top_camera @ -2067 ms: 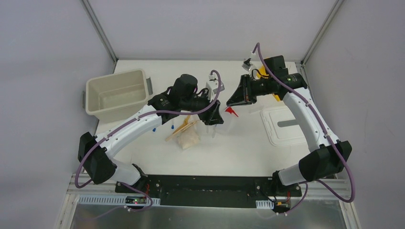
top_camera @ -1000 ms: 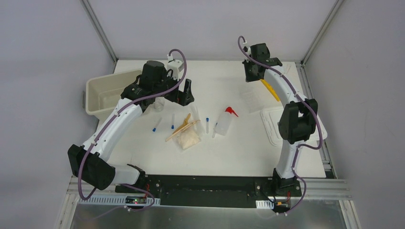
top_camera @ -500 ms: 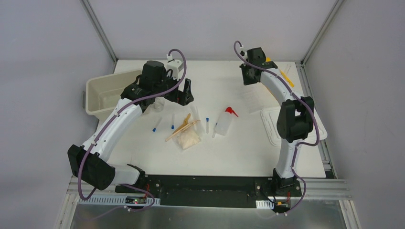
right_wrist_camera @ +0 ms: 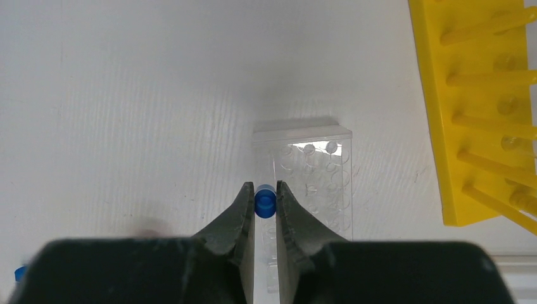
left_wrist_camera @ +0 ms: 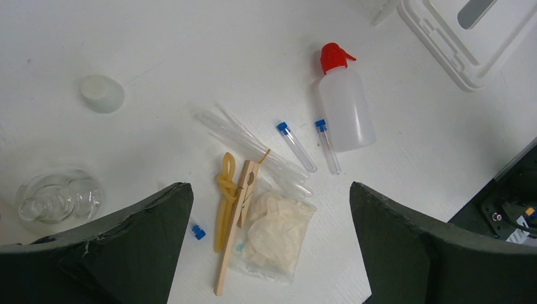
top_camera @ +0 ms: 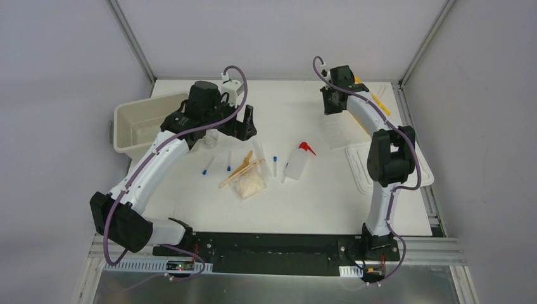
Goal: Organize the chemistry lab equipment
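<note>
My right gripper (right_wrist_camera: 265,190) is shut on a small clear blue-capped tube (right_wrist_camera: 265,202), held end-on above the left edge of a clear holed rack (right_wrist_camera: 316,174). The yellow tube rack (right_wrist_camera: 472,107) lies to the right of it. In the top view this gripper (top_camera: 330,106) is at the back right. My left gripper (left_wrist_camera: 269,188) hangs open and empty, high above the beige packet (left_wrist_camera: 275,231), the wooden sticks (left_wrist_camera: 231,237) and two capped tubes (left_wrist_camera: 296,147). The squeeze bottle (left_wrist_camera: 346,111) with its red nozzle lies on its side. A clear beaker (left_wrist_camera: 60,196) stands at the left.
The cream bin (top_camera: 142,123) is at the back left and its white lid (top_camera: 373,171) at the right. Yellow rubber tubing (left_wrist_camera: 223,199), uncapped clear tubes (left_wrist_camera: 250,140), a white stopper (left_wrist_camera: 102,93) and a blue-capped tube lie mid-table.
Both grippers have left the squeeze bottle area: the left went back-left, the right to the back right. In the last half second the right wrist only shifted slightly.
</note>
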You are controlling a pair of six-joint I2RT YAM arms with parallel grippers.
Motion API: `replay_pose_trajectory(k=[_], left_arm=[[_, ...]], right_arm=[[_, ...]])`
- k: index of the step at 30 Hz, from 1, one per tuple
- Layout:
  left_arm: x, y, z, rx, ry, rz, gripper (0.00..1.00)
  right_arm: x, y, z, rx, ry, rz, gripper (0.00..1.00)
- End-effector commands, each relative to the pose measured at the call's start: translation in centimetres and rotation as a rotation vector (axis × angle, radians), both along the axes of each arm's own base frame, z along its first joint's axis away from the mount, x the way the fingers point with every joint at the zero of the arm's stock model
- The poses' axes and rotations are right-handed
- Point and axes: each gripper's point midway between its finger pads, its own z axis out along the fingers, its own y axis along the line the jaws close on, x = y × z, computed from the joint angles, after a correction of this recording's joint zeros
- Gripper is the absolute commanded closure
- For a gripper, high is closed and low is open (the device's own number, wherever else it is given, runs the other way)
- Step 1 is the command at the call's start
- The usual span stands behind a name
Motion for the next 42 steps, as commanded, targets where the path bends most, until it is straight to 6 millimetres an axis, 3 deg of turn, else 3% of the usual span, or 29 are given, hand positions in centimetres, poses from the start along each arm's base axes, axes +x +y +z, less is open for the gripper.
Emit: replay_pose_trajectory(k=[1, 6, 12, 15, 18, 22, 26, 30, 36, 42], left_arm=[[-0.3, 0.1, 0.6, -0.017, -0.023, -0.005, 0.01], [-0.2, 0.1, -0.1, -0.007, -0.01, -0.009, 0.01], [-0.5, -0.5, -2.0, -0.02, 0.066, -0.018, 0.01], [-0.6, -1.0, -3.0, -0.031, 0.111, -0.018, 0.01], [-0.5, -1.8, -4.1, -0.031, 0.156, -0.02, 0.01], [-0.6, -3.5, -6.0, 0.002, 0.208, -0.021, 0.14], [-2.1, -6.4, -9.1, 0.056, 0.286, -0.038, 0.4], [-3.2, -8.6, -12.5, 0.127, 0.347, -0.017, 0.61], [-2.4, -10.2, -16.4, 0.19, 0.416, 0.056, 0.73], [-2.0, -10.3, -18.7, 0.238, 0.441, 0.096, 0.72]], right_arm=[[0.6, -0.1, -0.7, 0.022, 0.003, -0.012, 1.0], [0.9, -0.2, -1.6, 0.031, 0.021, -0.021, 1.0], [1.0, -0.5, -1.0, 0.041, 0.024, -0.041, 0.73], [0.8, 0.1, 0.9, 0.082, 0.003, -0.029, 0.51], [0.6, 0.7, 3.2, 0.127, -0.022, -0.025, 0.42], [0.2, 1.3, 7.0, 0.179, -0.065, -0.028, 0.42], [-1.6, 1.3, 10.3, 0.223, -0.093, -0.033, 0.41], [-3.8, 0.5, 11.9, 0.239, -0.09, -0.046, 0.4], [-6.5, -0.7, 12.8, 0.259, -0.082, -0.057, 0.4], [-7.4, -1.2, 13.3, 0.277, -0.08, -0.064, 0.4]])
